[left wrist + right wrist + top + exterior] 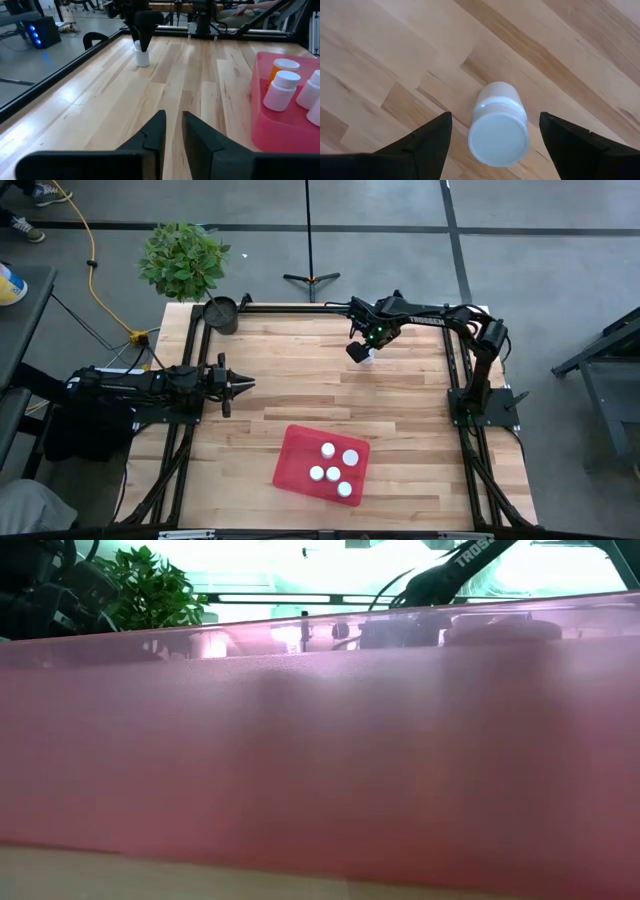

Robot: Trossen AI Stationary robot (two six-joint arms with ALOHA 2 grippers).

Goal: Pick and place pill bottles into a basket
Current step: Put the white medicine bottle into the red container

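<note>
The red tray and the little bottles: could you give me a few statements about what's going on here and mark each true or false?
1. Five pill bottles sit in the red tray. True.
2. The right end effector is over the tray. False: it is at the table's far side, above a white bottle standing alone on the wood.
3. The right end effector's fingers are open, one on each side of that bottle. True.
4. The left end effector holds a bottle. False: it holds nothing and waits at the table's left.
5. One bottle in the tray, the orange bottle, has an orange body. True.
</note>
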